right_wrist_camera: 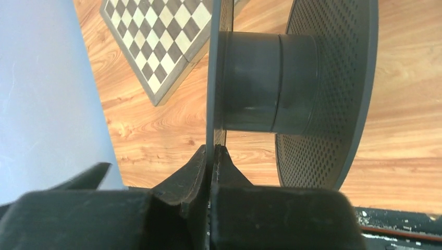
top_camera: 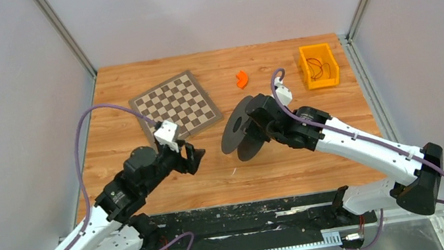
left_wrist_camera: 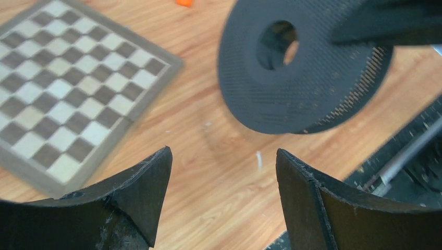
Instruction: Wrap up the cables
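A black spool [top_camera: 241, 129] with two perforated flanges hangs above the middle of the table, lying on its side. My right gripper [top_camera: 258, 119] is shut on the edge of one flange; the right wrist view shows the fingertips [right_wrist_camera: 200, 161] pinching the thin flange, with the bare hub [right_wrist_camera: 268, 80] beyond. No wire is on the hub. The thin dark red cables [top_camera: 319, 71] lie curled inside an orange bin [top_camera: 304, 67] at the back right. My left gripper [top_camera: 196, 157] is open and empty, left of the spool [left_wrist_camera: 302, 78], its fingers [left_wrist_camera: 151, 182] over bare wood.
A chessboard [top_camera: 174, 105] lies at the back left, also in the left wrist view [left_wrist_camera: 62, 94] and the right wrist view [right_wrist_camera: 156, 36]. A small orange piece [top_camera: 242, 79] lies behind the spool. A black strip [top_camera: 254, 226] runs along the near table edge.
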